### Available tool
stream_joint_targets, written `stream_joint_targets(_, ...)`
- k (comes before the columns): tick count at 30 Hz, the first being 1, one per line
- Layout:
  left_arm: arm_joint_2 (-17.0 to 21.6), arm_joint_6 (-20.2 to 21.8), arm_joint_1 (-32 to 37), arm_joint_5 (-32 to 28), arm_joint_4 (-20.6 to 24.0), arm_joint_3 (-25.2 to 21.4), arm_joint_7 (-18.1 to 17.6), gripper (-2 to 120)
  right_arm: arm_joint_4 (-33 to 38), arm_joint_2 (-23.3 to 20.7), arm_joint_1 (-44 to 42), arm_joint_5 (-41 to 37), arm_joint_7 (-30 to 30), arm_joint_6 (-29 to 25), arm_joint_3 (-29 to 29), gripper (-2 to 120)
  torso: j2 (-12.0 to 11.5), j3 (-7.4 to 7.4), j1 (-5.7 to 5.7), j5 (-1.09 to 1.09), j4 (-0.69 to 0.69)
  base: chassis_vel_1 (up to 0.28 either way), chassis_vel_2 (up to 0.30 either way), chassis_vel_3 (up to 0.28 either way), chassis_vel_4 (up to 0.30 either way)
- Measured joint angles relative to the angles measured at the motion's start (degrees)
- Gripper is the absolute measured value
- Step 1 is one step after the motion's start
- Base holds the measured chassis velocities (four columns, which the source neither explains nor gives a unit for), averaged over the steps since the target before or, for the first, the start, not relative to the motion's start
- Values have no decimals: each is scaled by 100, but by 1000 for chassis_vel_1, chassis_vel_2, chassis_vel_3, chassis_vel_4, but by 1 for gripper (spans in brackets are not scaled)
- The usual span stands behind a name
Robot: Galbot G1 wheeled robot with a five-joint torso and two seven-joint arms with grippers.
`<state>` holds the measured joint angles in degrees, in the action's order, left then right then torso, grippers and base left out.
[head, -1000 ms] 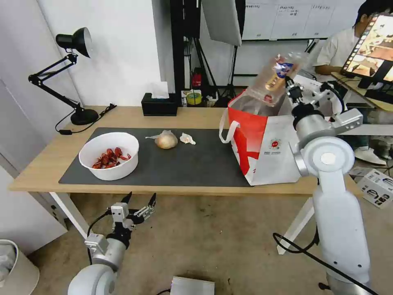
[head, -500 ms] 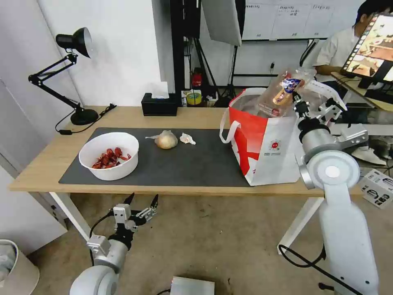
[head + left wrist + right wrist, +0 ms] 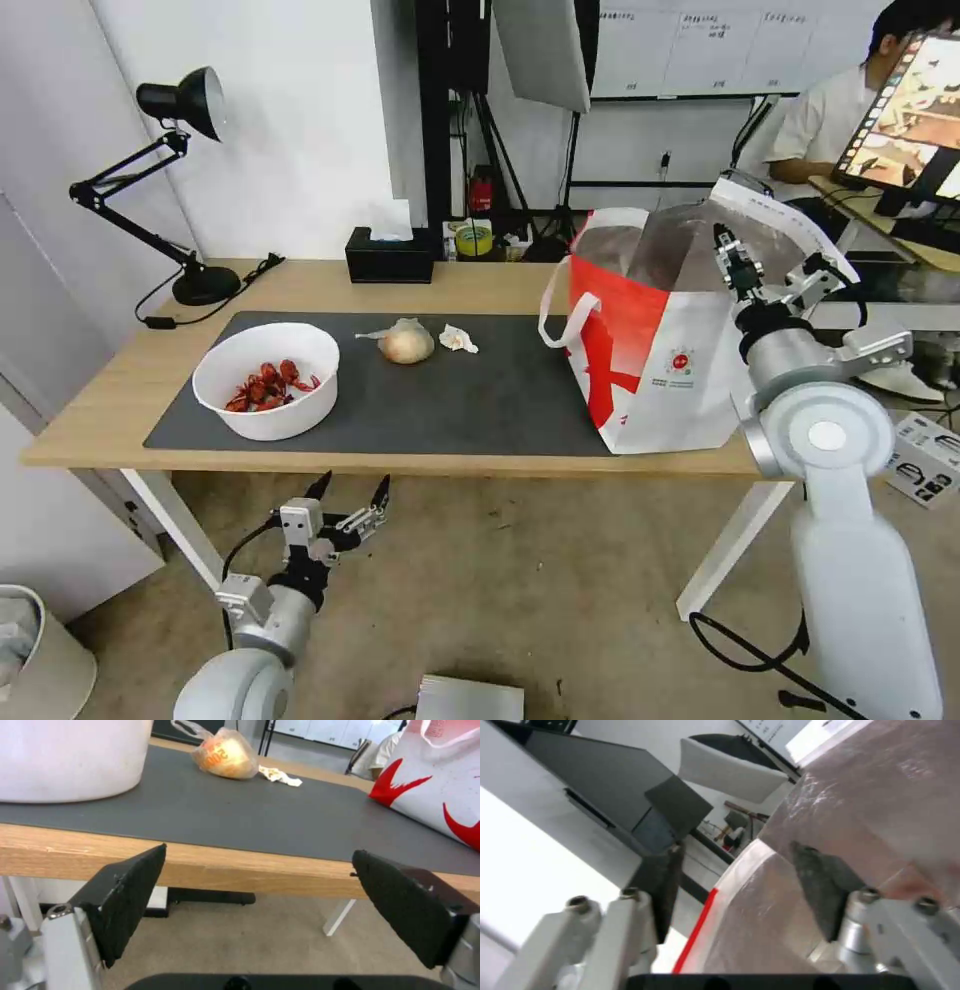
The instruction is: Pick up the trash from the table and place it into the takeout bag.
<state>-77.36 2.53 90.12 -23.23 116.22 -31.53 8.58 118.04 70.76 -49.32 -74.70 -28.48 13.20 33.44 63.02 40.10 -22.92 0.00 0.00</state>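
While the right gripper (image 3: 727, 258) sits at the open mouth of the takeout bag (image 3: 660, 370), centre-right of the head view, its jaws stand spread; the wrist cam shows foil lining between the pads (image 3: 825, 885), prob. nothing pinched, though that view is cramped. Left gripper (image 3: 345, 497) hangs low, bottom left, below the table (image 3: 300, 285) edge, jaws wide apart w/ nothing between. On the dark mat (image 3: 480, 390): white bowl (image 3: 267, 380) of red shells at left, knotted clear bag (image 3: 404, 341) mid-frame, crumpled tissue (image 3: 458, 339) just beside it. Black tissue box (image 3: 391, 255) sits at the table's far edge.
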Motion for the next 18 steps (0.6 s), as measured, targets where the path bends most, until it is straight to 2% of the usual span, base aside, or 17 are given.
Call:
stream_joint_targets(2, -12, -61, 0, 1, 0, 10, 3, 100, 180, -30, -101, -72, 328, 33, -66, 72, 0, 0, 0, 0, 0, 0, 0, 0, 0)
stream_joint_targets(3, -12, -61, 0, 1, 0, 10, 3, 100, 180, -30, -101, -72, 328, 33, -66, 72, 0, 0, 0, 0, 0, 0, 0, 0, 0)
stream_joint_targets(5, -20, -104, -2, 1, 0, 15, 28, 100, 360, -73, -217, -148, 835, 48, -176, 82, 0, 0, 0, 0, 0, 0, 0, 0, 0)
stream_joint_targets(6, -20, -104, -2, 1, 0, 15, 28, 100, 360, -73, -217, -148, 835, 48, -176, 82, 0, 0, 0, 0, 0, 0, 0, 0, 0)
stream_joint_targets(9, -32, -121, -3, 1, 3, 16, 41, 100, 662, -199, -464, -154, 1707, 154, -466, 96, 0, 0, 0, 0, 0, 0, 0, 0, 0)
stream_joint_targets(11, -34, -128, -3, 1, 4, 15, 41, 100, 715, -231, -522, -73, 1889, 182, -534, 98, 0, 0, 0, 0, 0, 0, 0, 0, 0)
stream_joint_targets(13, -35, -151, -4, 0, 9, 9, 41, 100, 815, -350, -702, 405, 2536, 228, -756, 100, 0, 0, 1, 0, 0, 0, 0, 0, 0)
stream_joint_targets(14, -35, -151, -4, 0, 9, 9, 41, 100, 815, -350, -702, 405, 2536, 228, -756, 100, 0, 0, 1, 0, 0, 0, 0, 0, 0)
stream_joint_targets(16, -36, -192, -4, -2, 10, 5, 41, 100, 877, -469, -870, 953, 3062, 253, -940, 100, 0, 0, 1, 0, 0, 0, 0, 0, 0)
stream_joint_targets(18, -37, -213, -8, -2, 10, 5, 41, 100, 900, -518, -946, 1185, 3204, 279, -999, 100, 0, 0, 1, 0, 1, 0, 0, 0, 0)
